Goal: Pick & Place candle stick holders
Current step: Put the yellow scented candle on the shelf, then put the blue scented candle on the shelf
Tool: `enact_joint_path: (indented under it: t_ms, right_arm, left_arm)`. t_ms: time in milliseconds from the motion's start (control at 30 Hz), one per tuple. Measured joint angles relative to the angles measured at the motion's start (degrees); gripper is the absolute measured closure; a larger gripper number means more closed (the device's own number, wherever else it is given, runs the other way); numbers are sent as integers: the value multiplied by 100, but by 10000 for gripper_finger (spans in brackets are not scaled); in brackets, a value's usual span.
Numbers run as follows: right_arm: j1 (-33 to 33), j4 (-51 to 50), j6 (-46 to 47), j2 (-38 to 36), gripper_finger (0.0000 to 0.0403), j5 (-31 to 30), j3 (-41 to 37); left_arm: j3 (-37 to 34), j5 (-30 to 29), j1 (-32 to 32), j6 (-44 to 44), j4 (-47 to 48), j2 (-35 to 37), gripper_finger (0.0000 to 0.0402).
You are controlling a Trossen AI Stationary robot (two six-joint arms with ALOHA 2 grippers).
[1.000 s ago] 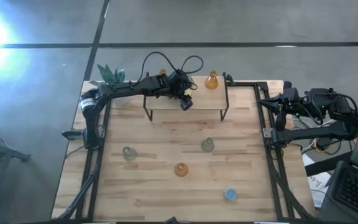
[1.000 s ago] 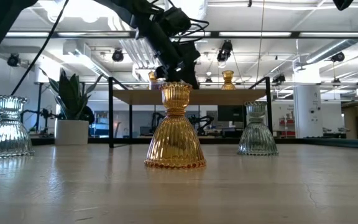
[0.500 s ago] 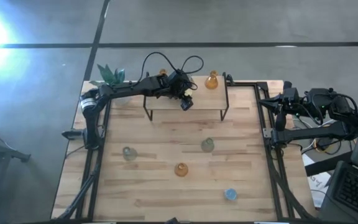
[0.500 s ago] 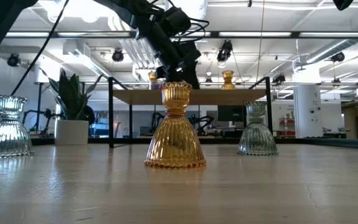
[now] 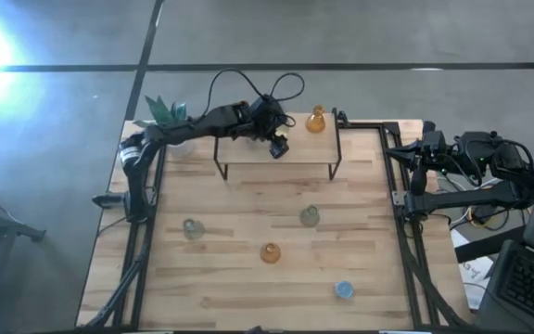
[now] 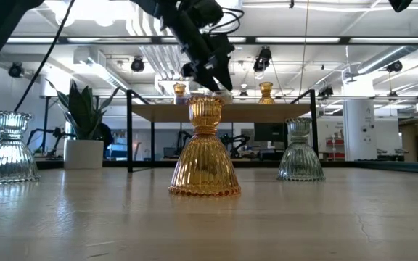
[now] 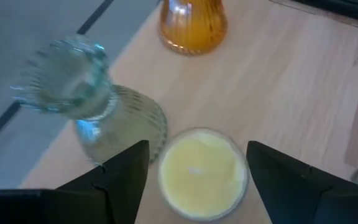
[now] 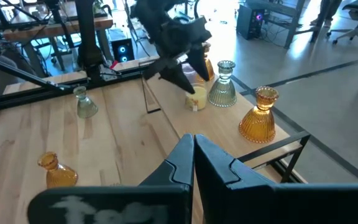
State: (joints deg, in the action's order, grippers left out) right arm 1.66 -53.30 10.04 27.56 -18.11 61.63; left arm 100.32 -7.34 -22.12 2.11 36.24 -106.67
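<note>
On the raised wooden shelf at the table's far edge, a small yellow candle stick holder stands upright on its base. My left gripper hovers just above it, open, one finger to each side and neither touching. A clear grey-green holder stands next to the yellow one, and an amber one stands beyond. Seen from the right wrist view, the left gripper hangs over the yellow holder. My right gripper waits shut at the table's right edge.
Several more holders stand on the tabletop: clear, grey-green, amber and blue. Another amber holder sits at the shelf's far right. A potted plant stands at the far left corner. The shelf rests on black metal legs.
My left gripper has risen straight up from the shelf, away from the yellow holder, which stays standing where it was.
</note>
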Motion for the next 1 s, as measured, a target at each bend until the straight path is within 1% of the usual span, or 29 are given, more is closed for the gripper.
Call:
enact_joint_path:
  t_ms: [100,200,300,400,533,667,733,833,867,900,1000]
  right_arm:
    - [-1,0,0,1,394,2,0]
    - [-1,0,0,1,394,2,0]
    - [-1,0,0,1,394,1,-1]
    - [0,1,0,1,394,1,0]
    - [1,2,0,1,394,0,-2]
    - [-1,0,0,1,394,0,-2]
    - [-1,0,0,1,394,0,-2]
    - [-1,0,0,0,394,0,-1]
    - [-1,0,0,-1,394,0,-2]
    - [-1,2,0,1,394,0,0]
    - [0,0,0,0,394,1,0]
  left_arm:
    - [439,-159,36,-55,538,0,127]
    - [950,-178,99,-36,1127,80,127]
    - [1339,-176,203,-27,1442,298,126]
    - [1485,-179,362,-70,1523,719,126]
    - [1392,-179,656,-349,1476,1459,126]
    - [1042,-176,996,-544,1418,2251,126]
    - [693,-174,1143,-548,1239,2662,126]
    - [-36,-262,1293,-540,787,3300,126]
    - [-321,-448,1306,-540,622,3517,126]
    - [-617,-758,1308,-527,460,3711,127]
    - [-1435,-2019,1236,-501,73,4196,128]
